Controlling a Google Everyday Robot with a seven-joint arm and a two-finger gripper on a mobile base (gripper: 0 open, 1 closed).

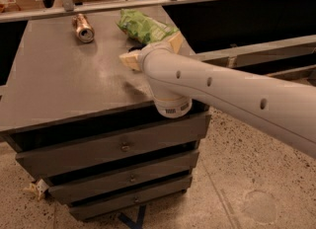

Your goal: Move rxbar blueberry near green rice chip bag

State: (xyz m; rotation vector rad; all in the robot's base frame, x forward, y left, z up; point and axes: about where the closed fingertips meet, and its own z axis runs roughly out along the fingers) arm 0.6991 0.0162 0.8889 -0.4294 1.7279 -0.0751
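The green rice chip bag point(144, 25) lies wrinkled at the back right of the grey cabinet top point(59, 85). My gripper point(131, 60) is just in front of the bag, low over the top. It is mostly hidden behind my white wrist point(163, 75); only tan parts stick out on either side. The rxbar blueberry is mostly hidden; only a small dark edge of its wrapper shows beside the bag.
A copper-toned can point(83, 27) lies on its side at the back left of the cabinet top. A metal rail point(148, 1) runs behind the cabinet. Drawers point(123, 146) face the front, and speckled floor lies to the right.
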